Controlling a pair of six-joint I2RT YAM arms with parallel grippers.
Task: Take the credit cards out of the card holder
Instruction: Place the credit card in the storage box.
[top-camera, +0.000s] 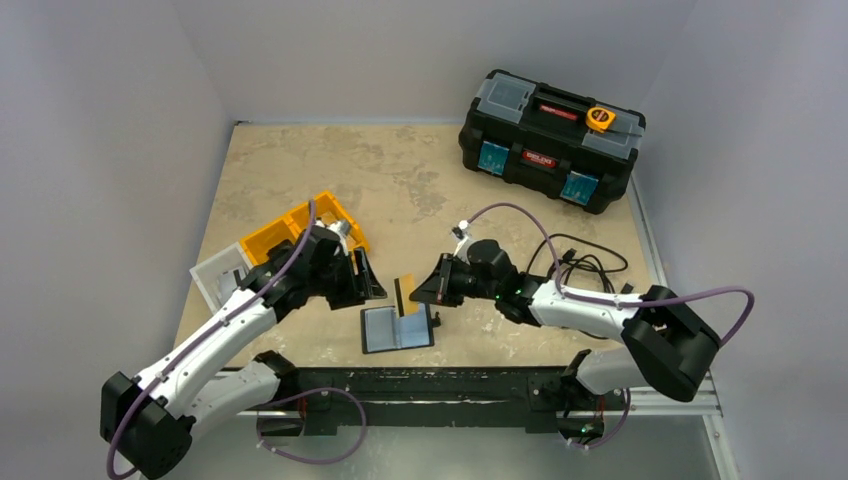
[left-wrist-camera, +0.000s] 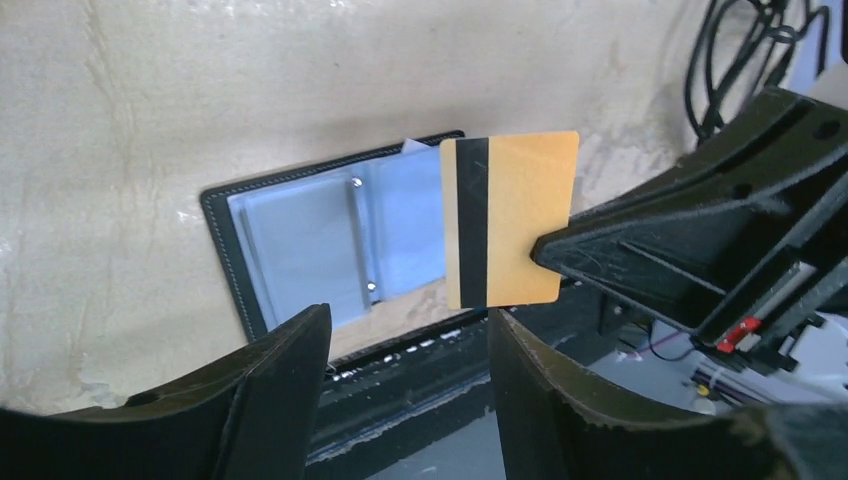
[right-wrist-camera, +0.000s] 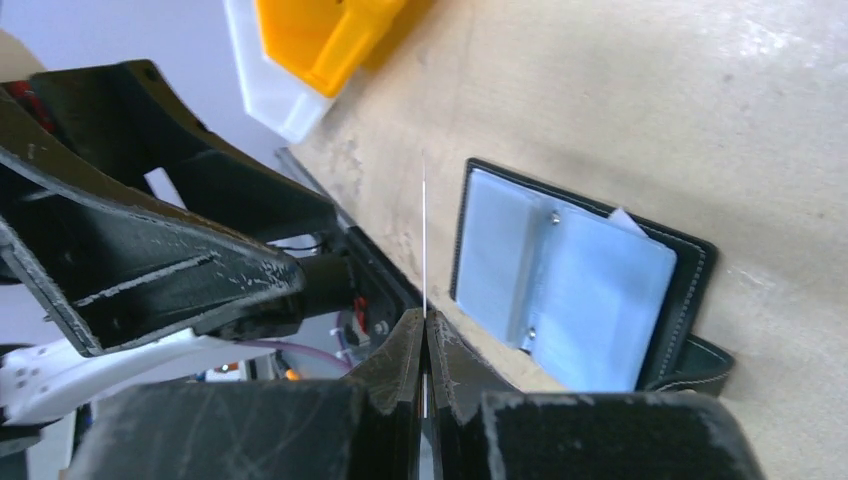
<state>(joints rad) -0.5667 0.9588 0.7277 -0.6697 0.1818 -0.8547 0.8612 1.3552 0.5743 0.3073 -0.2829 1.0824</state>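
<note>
Tabletop (top-camera: 400, 170), beige and mottled, contents listed left to right:

- White tray (top-camera: 215, 278): flat, at the left edge, just beside the orange bins
- Orange bins (top-camera: 300, 222): open-topped, joined, partly hidden behind the left arm; no marking visible
- Left gripper (top-camera: 368, 278): held above the tabletop, just left of the card holder and pointing toward the right gripper. Released: in the left wrist view its two fingers (left-wrist-camera: 270, 400) stand apart with nothing between them
- Card holder (top-camera: 397, 328): black, stitched edge, lying opened flat near the front edge of the tabletop, between and below the two grippers. Two grey-blue glossy inner panels face up, joined by a spine with two small rivets. A pale corner (left-wrist-camera: 410, 146) pokes out at the far edge; whether it is a card cannot be told. No writing legible
- Credit card (left-wrist-camera: 510, 220): orange with one black stripe, upright, lifted clear above the holder. No print readable on the visible face
- Right gripper (top-camera: 420, 290): clenched on the right edge of the credit card; its own wrist view shows the card edge-on, pinched between the fingertips
- Cables (top-camera: 585, 265): black, loosely coiled behind the right arm
- Toolbox (top-camera: 550, 140): large, black, at the far right corner, lid closed, clear lid compartments, blue latches. Red label (top-camera: 537, 158) on the front, too small to read
- Tape measure (top-camera: 600, 118): orange, resting on the toolbox lid
</note>
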